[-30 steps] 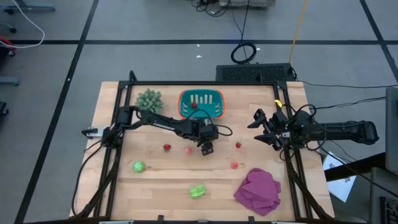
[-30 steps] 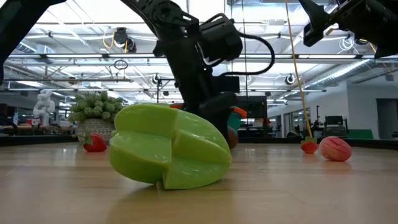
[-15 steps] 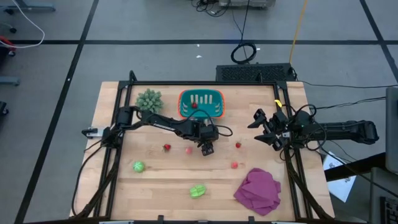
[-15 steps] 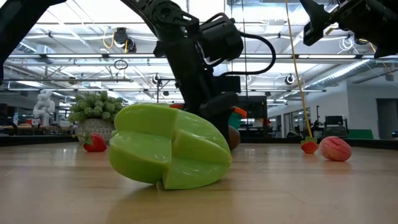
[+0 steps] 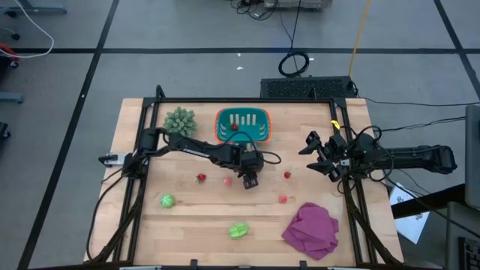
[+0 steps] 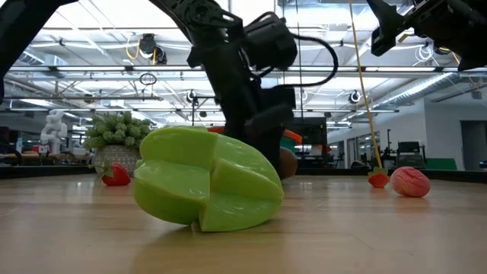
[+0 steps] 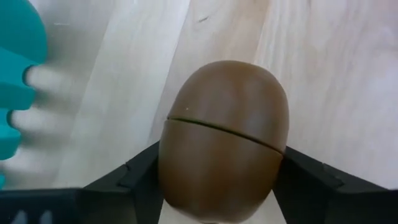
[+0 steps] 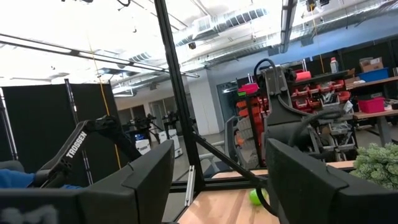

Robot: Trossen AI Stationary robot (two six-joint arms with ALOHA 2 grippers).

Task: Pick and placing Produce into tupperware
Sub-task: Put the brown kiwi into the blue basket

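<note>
My left gripper (image 5: 250, 179) stands mid-table, in front of the teal tupperware (image 5: 220, 124), and is shut on the brown oval (image 7: 224, 134). One red piece (image 5: 234, 127) lies inside the tub. Other red pieces lie on the table (image 5: 201, 178), (image 5: 227, 181), (image 5: 287, 175), (image 5: 283, 199). One light-green piece rests near the front edge (image 5: 166, 200), the other further back by the left rail. In the low view the nearer green one (image 6: 209, 179) hides part of the oval (image 6: 287, 163). My right gripper (image 5: 319, 154) hangs open above the table's right side, holding nothing. My left gripper pinches the brown oval across its width, one finger (image 7: 134, 177) on each long side (image 7: 171, 162). The fingers come from above, pointing down. The oval's free end points away from the wrist toward the table top. Whether it still touches the wood I cannot tell.
A spiky grey-green plant (image 5: 180, 120) stands left of the tub. A magenta cloth (image 5: 311, 230) lies crumpled at the front right corner. Bare wood shows between the scattered pieces. Black frame rails run along the table's left and right edges.
In the low view my left gripper has risen slightly, now shut on the brown oval. The right arm has kept still.
</note>
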